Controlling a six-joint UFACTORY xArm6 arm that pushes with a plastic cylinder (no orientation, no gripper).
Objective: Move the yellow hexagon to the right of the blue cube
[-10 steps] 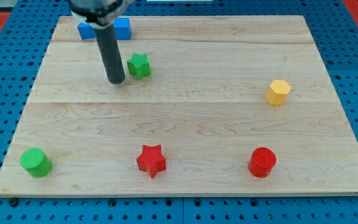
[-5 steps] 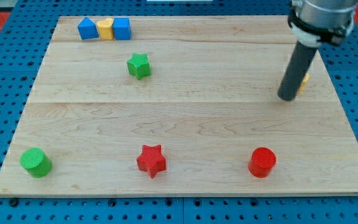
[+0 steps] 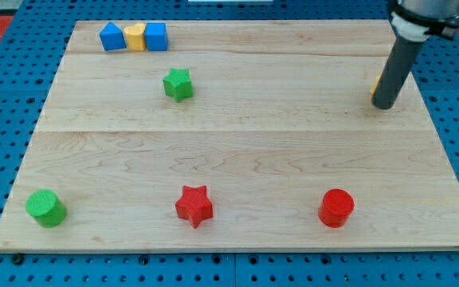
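The yellow hexagon point(image 3: 377, 85) is almost wholly hidden behind my rod at the view's right; only a thin yellow-orange sliver shows at the rod's left edge. My tip point(image 3: 385, 105) rests on the board right at that block. The blue cube point(image 3: 156, 37) sits at the view's top left, at the right end of a row with a yellow heart-shaped block point(image 3: 136, 37) and another blue block point(image 3: 112, 37). The tip is far to the right of that row.
A green star point(image 3: 178, 84) lies below the row. A green cylinder point(image 3: 45, 207) is at the bottom left, a red star point(image 3: 194, 206) at bottom centre, a red cylinder point(image 3: 336, 207) at bottom right. The wooden board point(image 3: 237, 159) lies on a blue pegboard.
My rod swept from beside the green star across to the view's right, then shifted further right and up. The yellow hexagon moved right and up with it and is now mostly hidden.
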